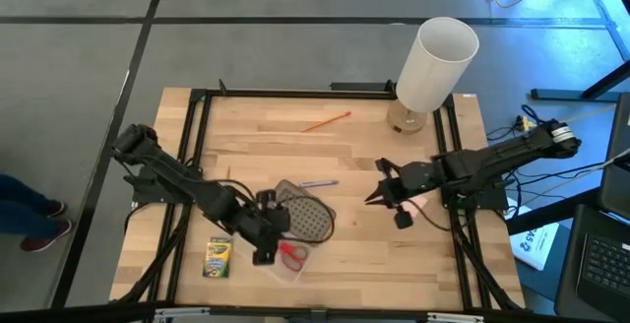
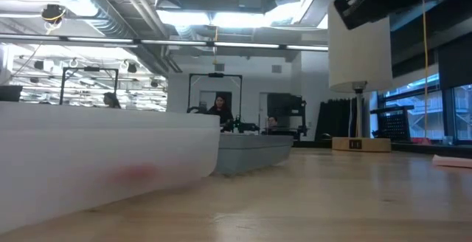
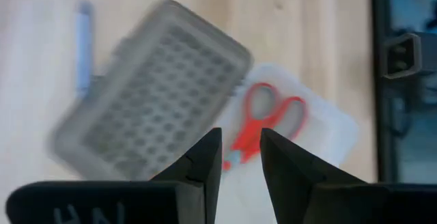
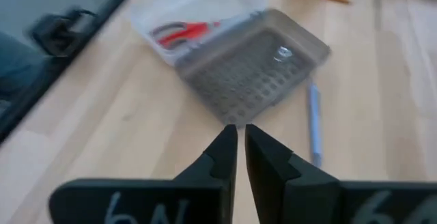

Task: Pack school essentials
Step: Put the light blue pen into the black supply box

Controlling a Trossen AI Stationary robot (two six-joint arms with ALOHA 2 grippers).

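Red-handled scissors [image 3: 270, 118] lie inside a clear box [image 1: 295, 259] near the table's front. A grey dotted lid [image 1: 310, 217] sits tilted, overlapping the box's far edge. A bluish pen [image 1: 317, 183] lies just beyond the lid, and an orange pencil [image 1: 327, 121] lies farther back. The green-and-yellow crayon box [image 1: 218, 256] lies flat, left of the clear box. My left gripper [image 3: 240, 136] hovers above the clear box, open, with nothing between its fingers. My right gripper [image 4: 240, 130] hangs shut and empty to the right of the lid, pointing at it.
A tall white cylinder [image 1: 433, 62] stands on a wooden base at the far right corner. A black frame [image 1: 197, 106] runs along the table's edges. Bare wood lies between the lid and the right gripper [image 1: 372, 200] and across the far middle.
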